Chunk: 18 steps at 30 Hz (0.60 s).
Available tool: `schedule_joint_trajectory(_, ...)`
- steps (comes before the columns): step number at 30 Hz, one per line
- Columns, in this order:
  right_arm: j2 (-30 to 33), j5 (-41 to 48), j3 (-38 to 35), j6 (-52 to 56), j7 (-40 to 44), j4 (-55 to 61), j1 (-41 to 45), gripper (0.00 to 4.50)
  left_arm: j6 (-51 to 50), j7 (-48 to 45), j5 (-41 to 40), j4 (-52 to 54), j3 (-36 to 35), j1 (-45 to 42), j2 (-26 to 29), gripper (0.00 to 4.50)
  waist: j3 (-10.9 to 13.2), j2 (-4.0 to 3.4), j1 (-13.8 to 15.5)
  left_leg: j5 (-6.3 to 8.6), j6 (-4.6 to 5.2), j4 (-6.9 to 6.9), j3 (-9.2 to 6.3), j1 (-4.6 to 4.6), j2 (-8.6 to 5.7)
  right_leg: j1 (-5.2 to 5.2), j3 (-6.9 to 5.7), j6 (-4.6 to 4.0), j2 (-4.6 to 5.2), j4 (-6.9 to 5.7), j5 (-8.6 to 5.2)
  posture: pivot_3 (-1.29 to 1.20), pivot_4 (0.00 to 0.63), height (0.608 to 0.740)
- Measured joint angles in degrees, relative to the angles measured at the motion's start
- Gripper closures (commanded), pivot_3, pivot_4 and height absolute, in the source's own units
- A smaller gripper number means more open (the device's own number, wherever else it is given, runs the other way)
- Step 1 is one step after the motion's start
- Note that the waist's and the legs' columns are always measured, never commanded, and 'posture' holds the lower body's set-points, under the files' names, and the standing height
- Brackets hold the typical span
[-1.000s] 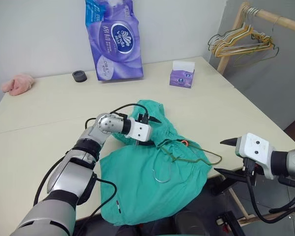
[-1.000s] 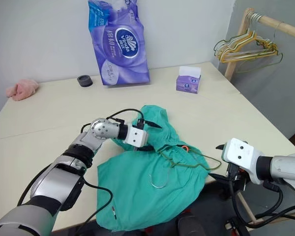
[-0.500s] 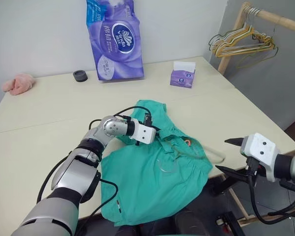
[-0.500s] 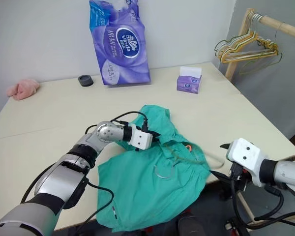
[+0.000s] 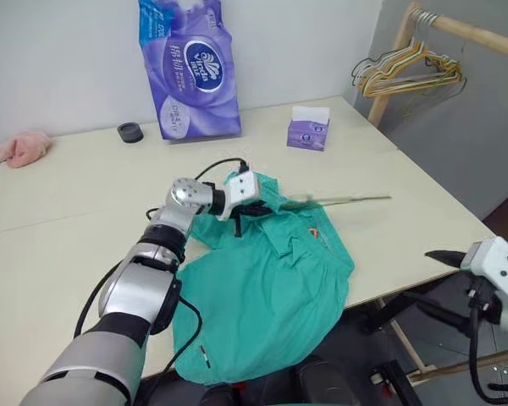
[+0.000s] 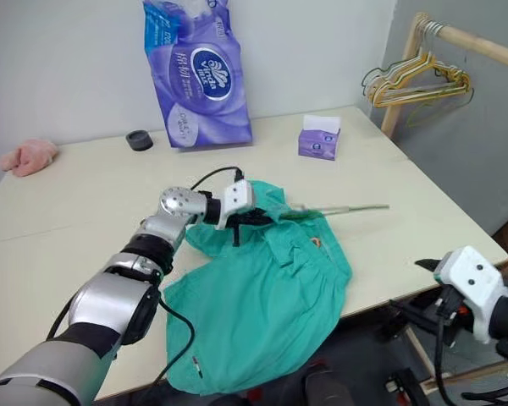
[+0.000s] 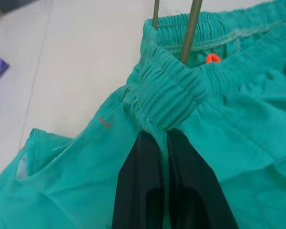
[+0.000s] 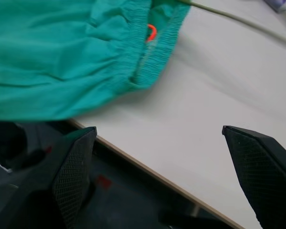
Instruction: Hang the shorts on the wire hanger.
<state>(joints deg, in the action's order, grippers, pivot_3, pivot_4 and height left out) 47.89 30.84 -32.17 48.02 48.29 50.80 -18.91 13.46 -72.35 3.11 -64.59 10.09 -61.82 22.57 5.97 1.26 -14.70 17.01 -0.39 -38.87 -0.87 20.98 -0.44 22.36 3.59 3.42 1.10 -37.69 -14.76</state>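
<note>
L gripper [image 7: 164, 138] pinched the shorts [image 5: 271, 288] waistband w/ wire hanger [image 5: 343, 200] inside; R gripper [image 8: 167, 157] spread wide, idle; shorts not yet hung, I'd say

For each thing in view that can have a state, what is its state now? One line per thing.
shorts: crumpled on the table, waistband pinched, one leg over the edge.
wire hanger: partly inside the waistband, sticking out.
left gripper: fingers shut on the waistband.
right gripper: fingers open, holding nothing.
tissue box: a tissue sticking up.
</note>
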Motion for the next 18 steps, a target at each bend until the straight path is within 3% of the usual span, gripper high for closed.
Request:
schedule_joint_trajectory(6,-8.5,3.7,11.7,7.4,-11.9,0.4,7.1,0.0,-8.8,-9.6,-0.7,-0.5,-0.8,-1.0,5.9,4.48,0.0,-0.02,-1.4,0.03,0.02,0.05,-0.04,0.0,0.03,0.09,0.09,0.02,0.03,-0.09,-0.04,-0.3,0.07,0.74)
schedule_joint_trajectory(10,-11.9,6.2,14.2,12.8,-18.1,-3.2,12.7,0.0,-12.1,-11.8,-0.8,-0.3,-1.4,-0.7,8.2,4.48,-0.1,0.45,-1.0,0.03,0.02,0.04,-0.24,0.1,0.04,0.09,0.04,-0.24,0.07,-0.04,0.11,-0.27,0.075,0.74)
schedule_joint_trajectory(18,-19.1,8.7,20.0,17.6,-24.3,-9.3,16.5,0.0,-18.1,-12.3,-3.6,6.5,-4.0,4.4,10.2,4.48,-0.1,0.39,0.9,0.03,0.02,-0.09,-0.24,0.58,0.01,0.73,0.06,-0.26,0.14,-0.43,0.14,-0.23,0.087,0.74)
